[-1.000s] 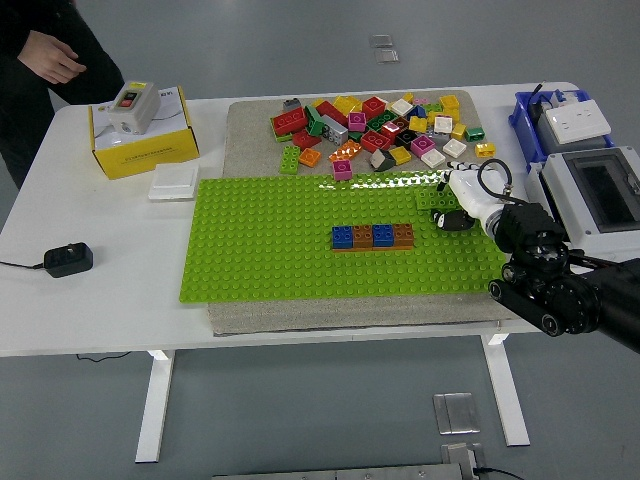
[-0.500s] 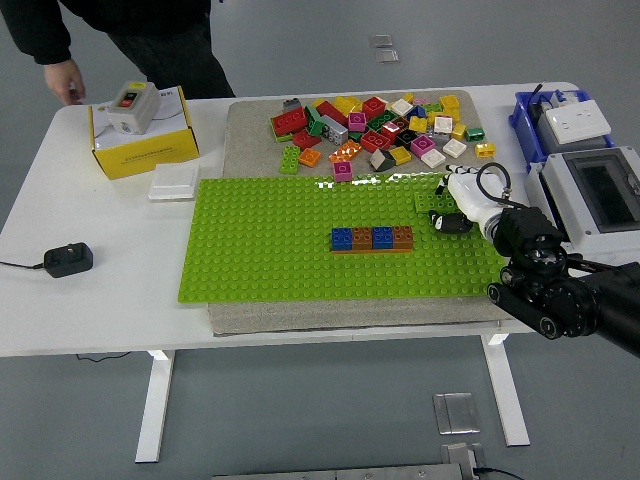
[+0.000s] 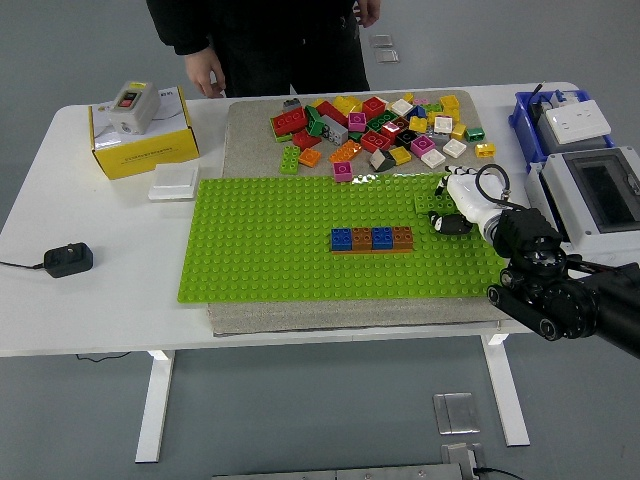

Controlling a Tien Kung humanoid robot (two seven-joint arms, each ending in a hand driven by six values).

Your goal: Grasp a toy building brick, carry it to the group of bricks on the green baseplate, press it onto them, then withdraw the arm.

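Note:
A green baseplate [image 3: 270,250] lies on a grey mat in the middle of the table. On it stands a short row of blue and brown bricks [image 3: 372,238]. My right hand [image 3: 447,212], white with black fingers, reaches in from the lower right and hovers over the plate's right edge, to the right of the row and apart from it. Its fingers are curled on a green brick [image 3: 430,201]. A pile of loose coloured bricks [image 3: 380,125] sits on the mat behind the plate. The left arm is out of view.
A person stands at the far side, one hand [image 3: 208,80] hanging near the table edge. A yellow box [image 3: 145,140] with a grey switch, a white square [image 3: 173,182] and a black adapter [image 3: 68,260] lie left. A blue bin [image 3: 528,118] and a grey enclosure [image 3: 600,195] stand right.
The person has walked from the far left corner to the middle of the far side. My right hand has barely shifted, still holding the green brick.

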